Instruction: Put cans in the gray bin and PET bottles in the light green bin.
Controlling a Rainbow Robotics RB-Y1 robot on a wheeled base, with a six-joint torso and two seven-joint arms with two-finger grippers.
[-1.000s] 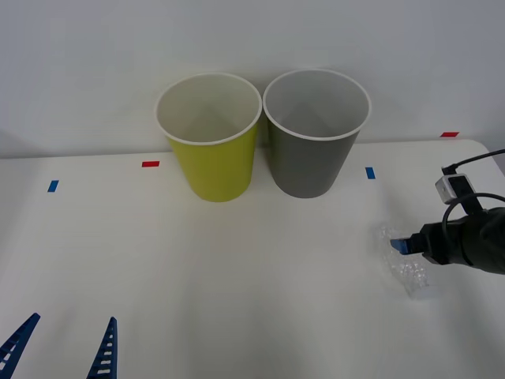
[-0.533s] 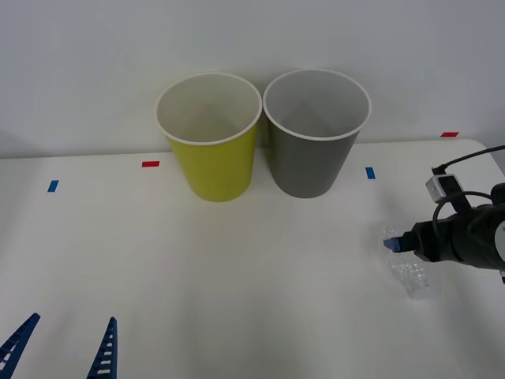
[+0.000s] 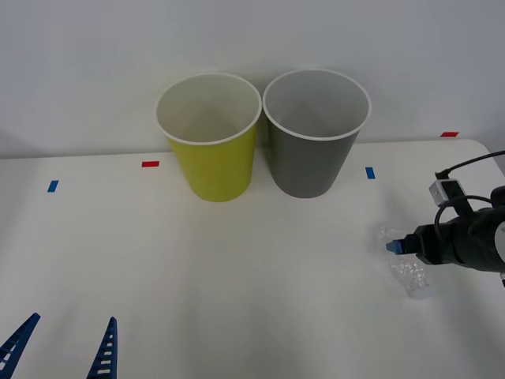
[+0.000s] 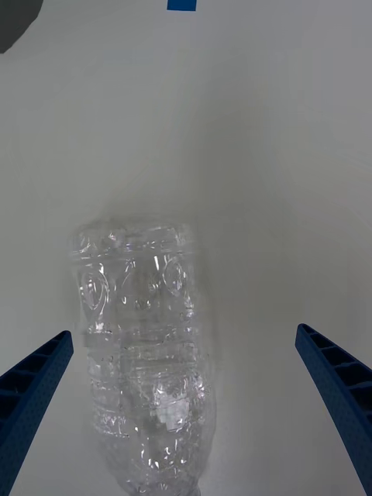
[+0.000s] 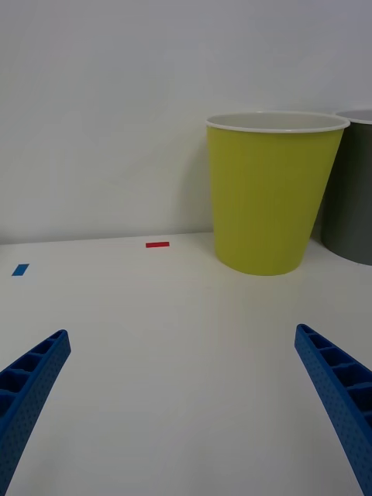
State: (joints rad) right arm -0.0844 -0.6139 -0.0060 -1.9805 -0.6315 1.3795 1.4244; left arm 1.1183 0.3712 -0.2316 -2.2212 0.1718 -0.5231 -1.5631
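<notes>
Your right gripper is spread above the PET bottle; centre, pinch, carry toward 10 o'clock to the light green bin.

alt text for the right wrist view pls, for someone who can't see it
A small clear plastic bottle with a dimpled, wrinkly body lies on a white table, between the two open blue ribbed fingers of the right gripper, nearer one finger and touching neither. Farther off on the table is a small blue tape mark.
</notes>
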